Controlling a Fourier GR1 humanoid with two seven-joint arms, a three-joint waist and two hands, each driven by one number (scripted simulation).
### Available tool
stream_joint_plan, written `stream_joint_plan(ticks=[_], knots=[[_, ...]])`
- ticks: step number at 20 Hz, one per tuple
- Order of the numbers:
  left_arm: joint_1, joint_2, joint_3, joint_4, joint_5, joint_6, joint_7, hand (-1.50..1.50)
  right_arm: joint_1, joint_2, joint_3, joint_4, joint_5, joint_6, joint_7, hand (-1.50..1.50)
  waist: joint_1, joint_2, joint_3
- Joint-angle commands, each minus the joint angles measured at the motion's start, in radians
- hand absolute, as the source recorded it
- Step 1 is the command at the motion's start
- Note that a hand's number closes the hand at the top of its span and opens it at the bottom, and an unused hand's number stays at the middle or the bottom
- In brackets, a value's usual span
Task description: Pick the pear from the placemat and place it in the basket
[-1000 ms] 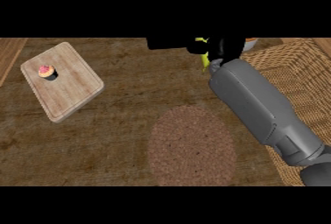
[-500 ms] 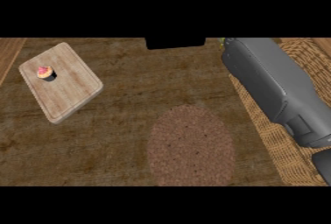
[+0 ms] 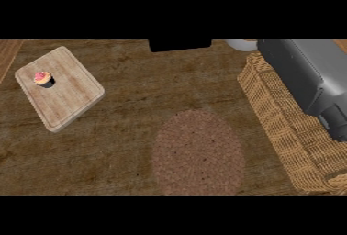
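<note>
The counter (image 3: pixel 122 156) looks like dark, rough-grained wood with a matt finish. On it lies a round placemat (image 3: pixel 198 153) of coarse brown woven fibre, matt and nubbly. Left of the placemat sits a cutting board (image 3: pixel 68 98) of pale smooth wood with fine grain. On the board is a cupcake (image 3: pixel 43 78) with pink frosting. Right of the placemat stands a basket (image 3: pixel 284 133) of tan wicker, ridged and rough. Above the basket a grey forearm (image 3: pixel 308 73) looks like smooth, slightly glossy plastic.
</note>
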Motion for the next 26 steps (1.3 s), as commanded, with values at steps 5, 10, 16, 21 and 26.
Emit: stream_joint_plan(ticks=[5,10,16,21,26], knots=[[-0.284,-0.043,0.012,-0.178,0.080,0.001,-0.095,0.00,-0.030,-0.038,-0.016,0.122,0.042,-0.009,0.126,1.50,-0.055,-0.007,-0.006],[-0.281,-0.053,0.020,-0.185,0.061,0.000,-0.099,0.00,-0.018,-0.044,-0.023,0.178,0.050,-0.013,0.117,1.50,-0.062,-0.006,-0.004],[-0.280,-0.076,0.037,-0.194,0.054,0.006,-0.087,0.00,-0.003,-0.044,-0.040,0.202,0.048,-0.067,0.080,1.50,-0.080,-0.009,0.002],[-0.275,-0.087,0.050,-0.187,0.047,-0.009,-0.089,0.00,0.018,-0.034,-0.065,0.222,0.035,-0.114,0.066,1.50,-0.078,-0.009,0.001],[-0.256,-0.093,0.065,-0.178,0.037,-0.026,-0.096,0.00,0.039,-0.083,-0.096,0.272,0.025,-0.179,0.076,-1.50,-0.100,-0.010,-0.001]])
